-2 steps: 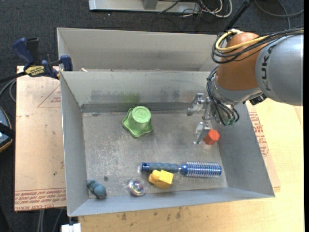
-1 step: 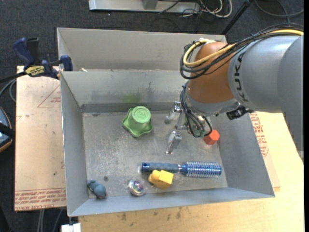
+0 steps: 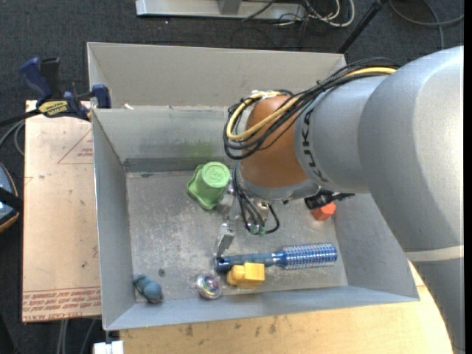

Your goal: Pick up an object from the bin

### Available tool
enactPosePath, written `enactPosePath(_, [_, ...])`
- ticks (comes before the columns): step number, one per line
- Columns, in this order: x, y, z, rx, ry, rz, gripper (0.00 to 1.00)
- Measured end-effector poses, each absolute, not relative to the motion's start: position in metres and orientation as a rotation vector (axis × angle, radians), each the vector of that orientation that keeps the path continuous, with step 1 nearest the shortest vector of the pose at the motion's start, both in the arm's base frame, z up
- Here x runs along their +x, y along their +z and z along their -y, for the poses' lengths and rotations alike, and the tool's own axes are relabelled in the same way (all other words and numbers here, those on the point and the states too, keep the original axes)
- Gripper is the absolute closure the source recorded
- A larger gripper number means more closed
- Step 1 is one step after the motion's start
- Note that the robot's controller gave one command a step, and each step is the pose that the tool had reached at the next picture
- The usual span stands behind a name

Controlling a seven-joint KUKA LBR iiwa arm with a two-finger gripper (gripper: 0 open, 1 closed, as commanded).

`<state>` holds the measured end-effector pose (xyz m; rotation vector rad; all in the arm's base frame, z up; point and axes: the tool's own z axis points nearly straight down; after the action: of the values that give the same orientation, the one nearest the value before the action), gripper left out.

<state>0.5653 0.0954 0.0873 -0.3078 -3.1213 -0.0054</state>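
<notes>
My gripper (image 3: 223, 243) hangs below the arm's wrist near the middle of the bin, its tip just above the left end of a blue hairbrush (image 3: 289, 258). The brush lies flat along the front of the bin, with its bristled head to the right. A yellow block (image 3: 246, 273) lies right in front of the brush's handle. A green cup-like thing (image 3: 209, 183) stands with its round end up just behind and left of the gripper. Whether anything is in the gripper is hidden.
A shiny, clear rounded thing (image 3: 209, 286) lies by the front wall, left of the yellow block. A blue-grey lump (image 3: 149, 289) sits in the front left corner. A small orange-red thing (image 3: 322, 211) lies at the right, partly under the arm.
</notes>
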Motion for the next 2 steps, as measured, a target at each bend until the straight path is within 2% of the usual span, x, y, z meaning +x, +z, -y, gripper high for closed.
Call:
enactPosePath(1, [0.484, 0.125, -0.062, -0.285, -0.003, 3.137, 0.0])
enactPosePath(2, [0.49, 0.084, -0.051, -0.263, 0.0, 3.129, 0.0])
